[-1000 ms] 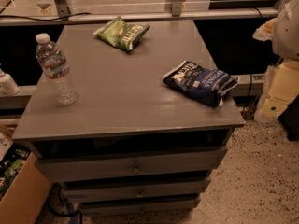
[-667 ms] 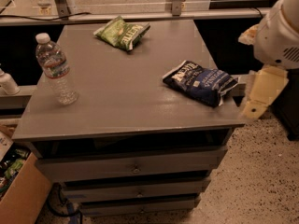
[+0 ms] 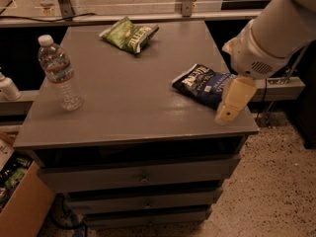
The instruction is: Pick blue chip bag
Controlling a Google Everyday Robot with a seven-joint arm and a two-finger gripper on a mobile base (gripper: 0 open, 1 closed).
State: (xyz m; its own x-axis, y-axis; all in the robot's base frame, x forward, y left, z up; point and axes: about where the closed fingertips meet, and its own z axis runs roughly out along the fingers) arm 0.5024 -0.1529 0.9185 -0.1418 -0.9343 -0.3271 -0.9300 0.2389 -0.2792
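1 grey cabinet point(image 3: 133, 98) fills most of the view, with 3 drawer fronts point(image 3: 143, 174) stacked below its flat top. 1 white robot arm point(image 3: 276, 28) reaches in from the upper right corner. 1 cardboard box point(image 3: 22, 206) stands on the floor at the cabinet's lower left. there are 2 chip bags on the top: 1 blue chip bag point(image 3: 200, 83) lying flat near the right edge, about halfway back, and 1 green chip bag point(image 3: 129, 33) lying near the far edge, well apart from the blue one. 1 clear water bottle point(image 3: 59, 73) with a white cap stands upright near the left edge. 1 small white bottle point(image 3: 7, 87) shows partly at the left border, off the cabinet top. the blue chip bag lies just left of and behind the gripper point(image 3: 234, 100), its white-lettered end pointing left and its right end hidden behind the gripper. the gripper, 1 cream-coloured piece hanging below the arm's rounded wrist, is over the front right corner of the top, slanting down and to the left. how far open it is cannot be told from this angle, nor whether it touches the bag; nothing is seen lifted in it, and the bag rests on the top.
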